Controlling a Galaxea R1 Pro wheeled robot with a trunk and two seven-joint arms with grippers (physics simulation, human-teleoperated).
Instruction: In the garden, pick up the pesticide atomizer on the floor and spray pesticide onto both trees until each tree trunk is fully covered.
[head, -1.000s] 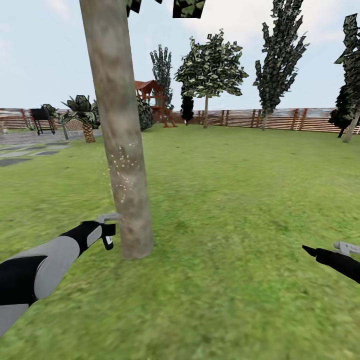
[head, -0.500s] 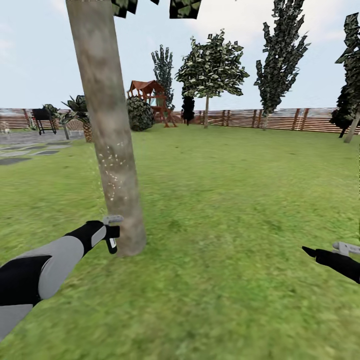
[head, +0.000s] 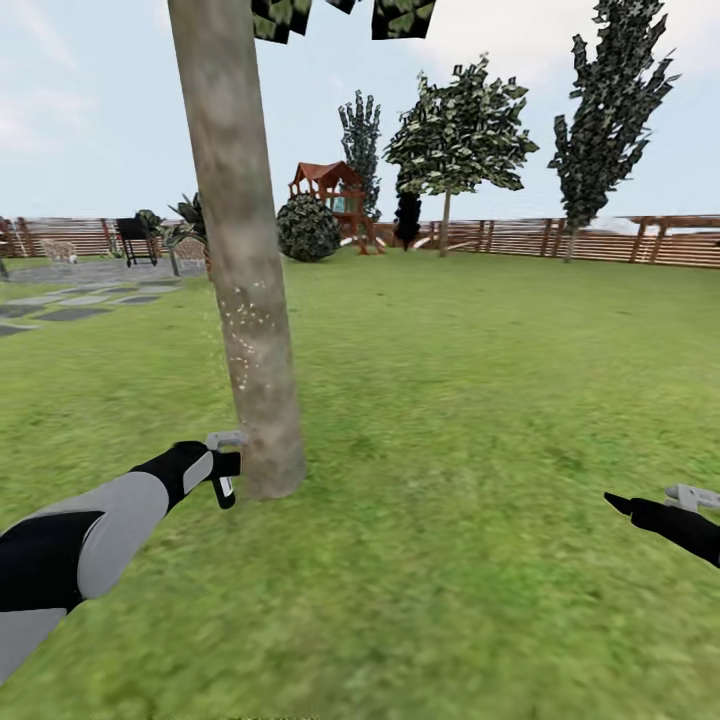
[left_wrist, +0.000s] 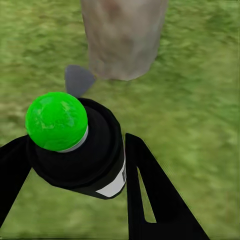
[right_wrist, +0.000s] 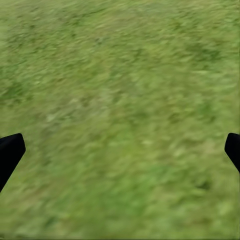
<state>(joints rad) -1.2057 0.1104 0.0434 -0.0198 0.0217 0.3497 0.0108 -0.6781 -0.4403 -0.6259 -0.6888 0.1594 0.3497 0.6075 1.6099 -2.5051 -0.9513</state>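
Spraying of the first tree trunk (head: 245, 300) in hand

The pesticide atomizer (left_wrist: 75, 145) is pinched in the left end effector (head: 222, 470) beside the trunk base; the right end effector (right_wrist: 120, 150) is spread, empty. Higher bark probably needs spray next.

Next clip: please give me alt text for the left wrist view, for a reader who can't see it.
The left hand grips a black spray bottle with a bright green round top between its two black fingers. Just beyond it stands the base of a thick grey-brown tree trunk, rising from green grass.
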